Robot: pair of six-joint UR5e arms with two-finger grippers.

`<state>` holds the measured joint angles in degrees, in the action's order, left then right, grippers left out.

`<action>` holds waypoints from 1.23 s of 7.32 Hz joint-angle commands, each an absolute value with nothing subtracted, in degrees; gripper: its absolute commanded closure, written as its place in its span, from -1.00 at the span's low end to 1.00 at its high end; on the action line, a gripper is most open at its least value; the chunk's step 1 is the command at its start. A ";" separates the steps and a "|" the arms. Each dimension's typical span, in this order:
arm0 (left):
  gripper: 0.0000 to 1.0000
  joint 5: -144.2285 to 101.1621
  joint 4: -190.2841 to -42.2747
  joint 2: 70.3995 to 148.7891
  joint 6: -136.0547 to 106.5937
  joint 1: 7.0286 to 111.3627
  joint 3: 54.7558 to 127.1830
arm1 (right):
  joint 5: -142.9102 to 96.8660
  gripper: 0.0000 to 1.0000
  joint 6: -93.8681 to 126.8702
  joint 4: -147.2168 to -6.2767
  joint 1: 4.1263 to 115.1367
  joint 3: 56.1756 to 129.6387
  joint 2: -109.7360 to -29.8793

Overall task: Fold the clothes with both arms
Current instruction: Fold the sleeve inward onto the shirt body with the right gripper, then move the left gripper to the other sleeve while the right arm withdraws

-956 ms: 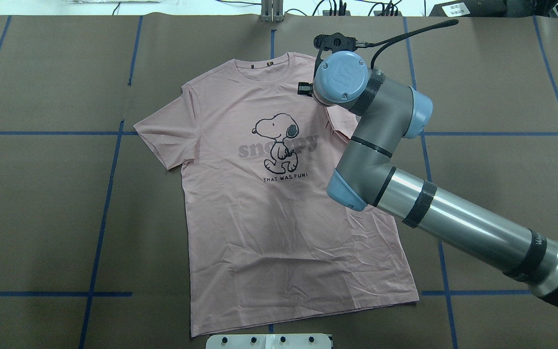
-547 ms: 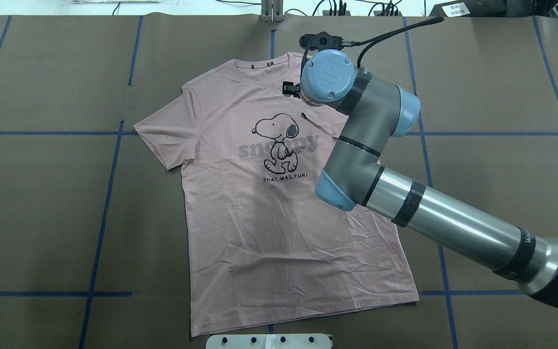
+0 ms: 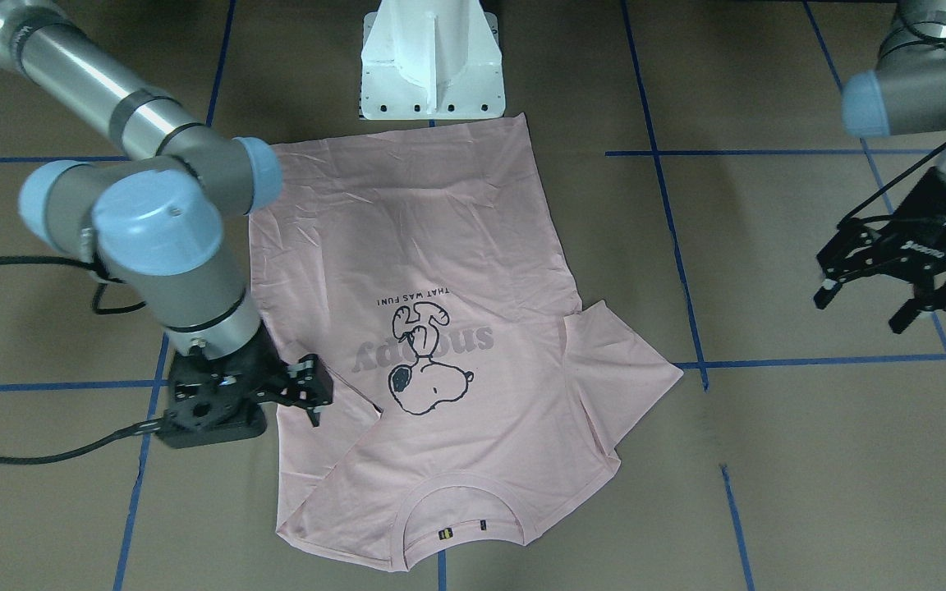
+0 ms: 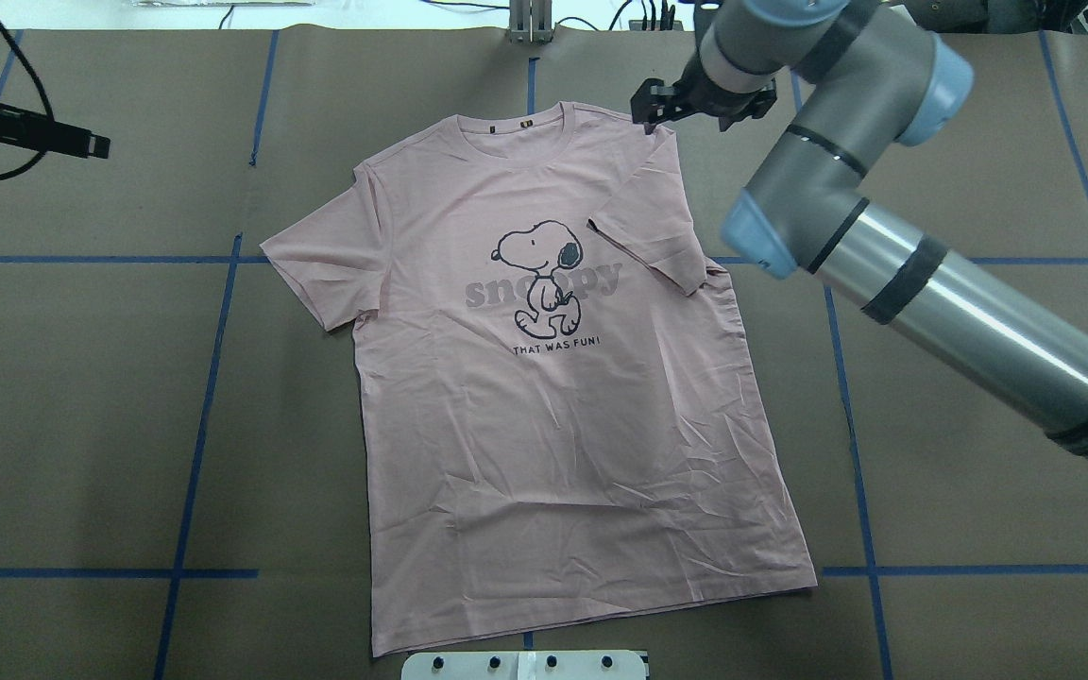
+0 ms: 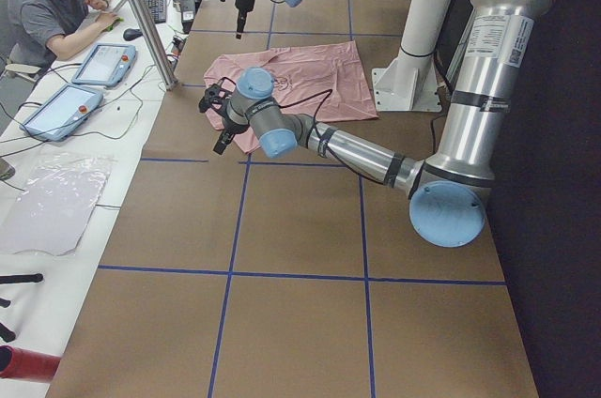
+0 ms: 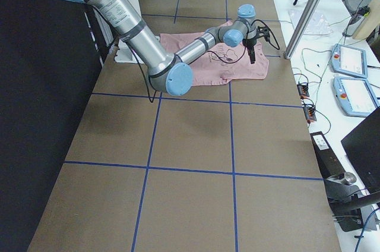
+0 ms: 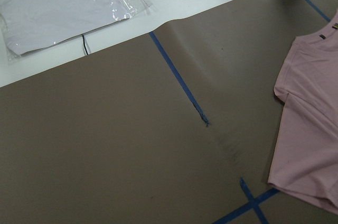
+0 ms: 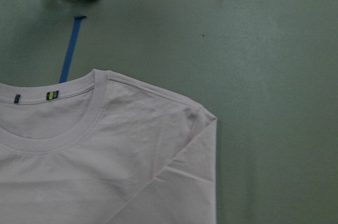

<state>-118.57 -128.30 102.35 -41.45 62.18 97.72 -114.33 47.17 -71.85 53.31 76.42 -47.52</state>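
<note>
Overhead exterior shows the pink Snoopy T-shirt (image 4: 544, 425) flat on the table (image 4: 81, 378), its folded sleeve (image 4: 648, 236) just beside the right hand (image 4: 703, 104), which hangs spread and empty; the left hand (image 3: 875, 300), also wide, is well apart and should pinch the flat sleeve (image 4: 322, 250) squarely at its hem

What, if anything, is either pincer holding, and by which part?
Nothing. Both the left pincer and the right pincer are open and empty; the T-shirt lies free.

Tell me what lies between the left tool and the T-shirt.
Only bare brown table cover crossed by blue tape lines; the front-facing view shows the left tool well apart from the T-shirt.
</note>
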 commanded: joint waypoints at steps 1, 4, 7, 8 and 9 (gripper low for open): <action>-0.65 -108.24 -128.06 107.20 -58.12 52.07 94.68 | -125.20 -1.00 29.08 -69.88 63.76 78.48 -56.30; -0.52 -98.73 -128.67 111.34 -65.11 45.20 85.55 | -131.04 -1.00 22.24 -69.79 68.73 79.19 -60.12; -0.42 -95.71 -133.65 112.76 -66.71 42.89 78.51 | -131.04 -1.00 22.24 -69.79 68.73 79.72 -60.73; -0.36 -95.71 -134.46 112.85 -66.71 42.80 77.79 | -131.04 -1.00 22.24 -69.70 68.82 79.80 -60.82; -0.27 -95.71 -134.39 112.94 -66.71 42.89 77.78 | -131.04 -1.00 22.15 -69.70 68.82 79.80 -60.82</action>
<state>-95.80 -133.75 112.81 -66.67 42.92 78.46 -131.04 22.23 -69.73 68.79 79.76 -60.77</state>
